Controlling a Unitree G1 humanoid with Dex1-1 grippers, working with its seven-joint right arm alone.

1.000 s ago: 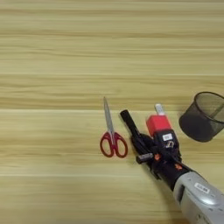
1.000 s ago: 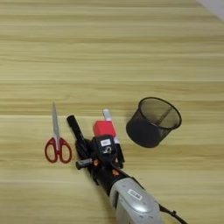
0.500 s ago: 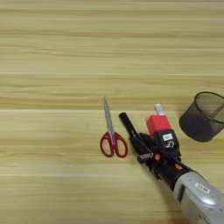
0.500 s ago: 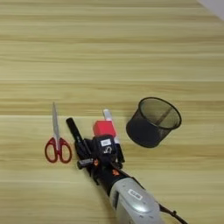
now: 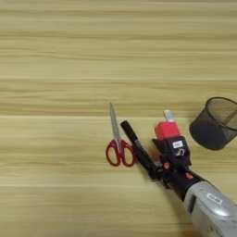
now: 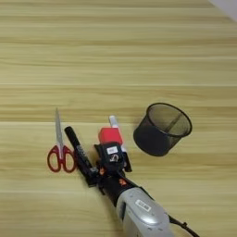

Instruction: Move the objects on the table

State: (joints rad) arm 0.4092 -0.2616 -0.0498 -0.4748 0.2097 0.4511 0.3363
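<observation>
One pair of red-handled scissors lies on the worktop in my left eye view, blades pointing away from me. Just right of it is the slim black marker, lying at a slant, its near end running up against the left side of my right gripper. The small red cube sits directly ahead of the gripper, touching or all but touching it. The pale end of the white marker pokes out beyond the cube, and the rest of it is hidden. I cannot tell whether my jaws are parted or closed, or whether they hold anything. My silver forearm comes in from the lower right corner. A black mesh cup stands at the right edge, and this view cuts it off.

My right eye view shows that cup whole, standing upright with its mouth facing up, well clear of the cube. It also shows a dark cable trailing behind my forearm and a pale strip past the worktop's far right corner.

Counted over both views: one pair of scissors, two markers, one red cube and one mesh cup.
</observation>
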